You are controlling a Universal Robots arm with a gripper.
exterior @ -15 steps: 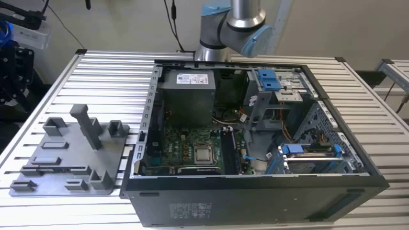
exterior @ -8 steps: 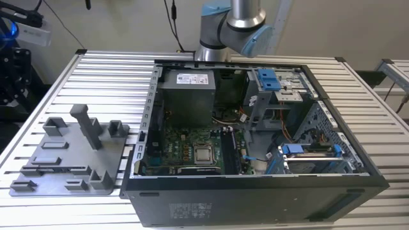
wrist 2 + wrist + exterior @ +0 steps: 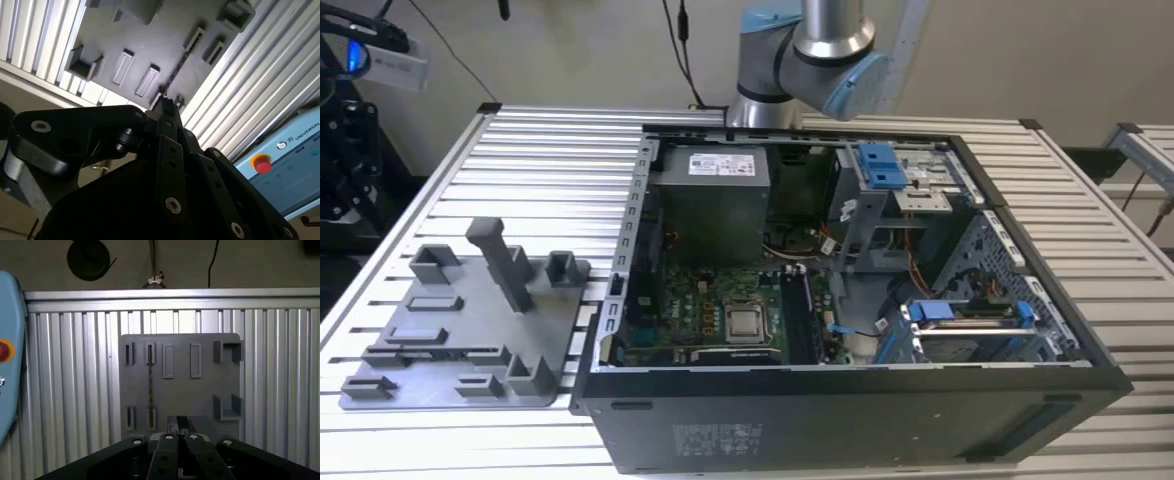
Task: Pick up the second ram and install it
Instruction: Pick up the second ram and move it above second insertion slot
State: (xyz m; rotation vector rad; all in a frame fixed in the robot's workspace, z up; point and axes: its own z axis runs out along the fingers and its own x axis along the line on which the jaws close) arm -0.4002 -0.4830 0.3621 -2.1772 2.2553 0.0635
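Grey plastic tray (image 3: 554, 330), at the exterior view's left beside the open computer case (image 3: 854, 420), holds your second ram (image 3: 150, 385) on edge in a slot. In the first wrist view your gripper (image 3: 178, 426) hangs above it, fingers together, holding nothing.

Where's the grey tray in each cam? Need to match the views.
Exterior view: tray on the table at the exterior view's left, beside the PC case.
First wrist view: tray flat on the table, just beyond the gripper.
Second wrist view: tray beyond the gripper, seen at a slant.
Shared landmark: the table's ribbed slats around the tray.
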